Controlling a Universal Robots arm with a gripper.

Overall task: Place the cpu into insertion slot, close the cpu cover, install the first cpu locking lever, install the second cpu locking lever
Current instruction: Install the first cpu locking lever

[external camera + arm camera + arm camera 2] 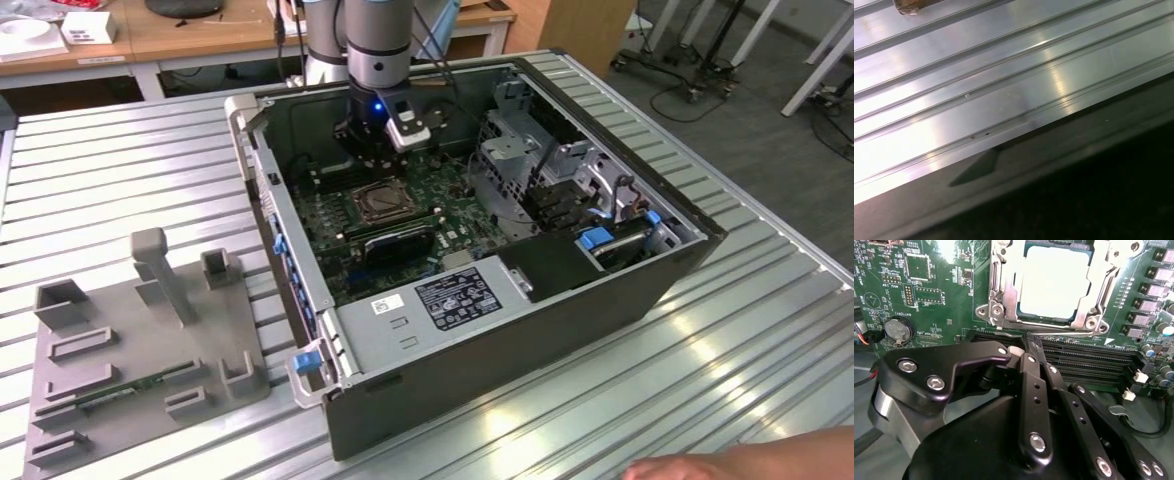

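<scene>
The cpu (1054,282) lies flat in the insertion slot (1019,317), its pale silver top showing through the square cut-out. The cpu cover (1004,290) lies down around it as a silver frame. In the exterior view the insertion slot (380,203) sits mid-board inside the open computer case, and my gripper (378,150) hangs just behind it, low over the board. In the second wrist view my gripper (1033,342) stands over the black memory slots beside the socket's edge, its black fingers (1029,390) drawn together with nothing seen between them.
Long black memory slots (1089,360) and a coin battery (898,329) lie near the socket. A grey drive cage (514,150) and power supply (427,305) crowd the case. A grey fixture tray (134,340) sits on the ribbed metal table (979,95). A hand (747,465) shows at the near edge.
</scene>
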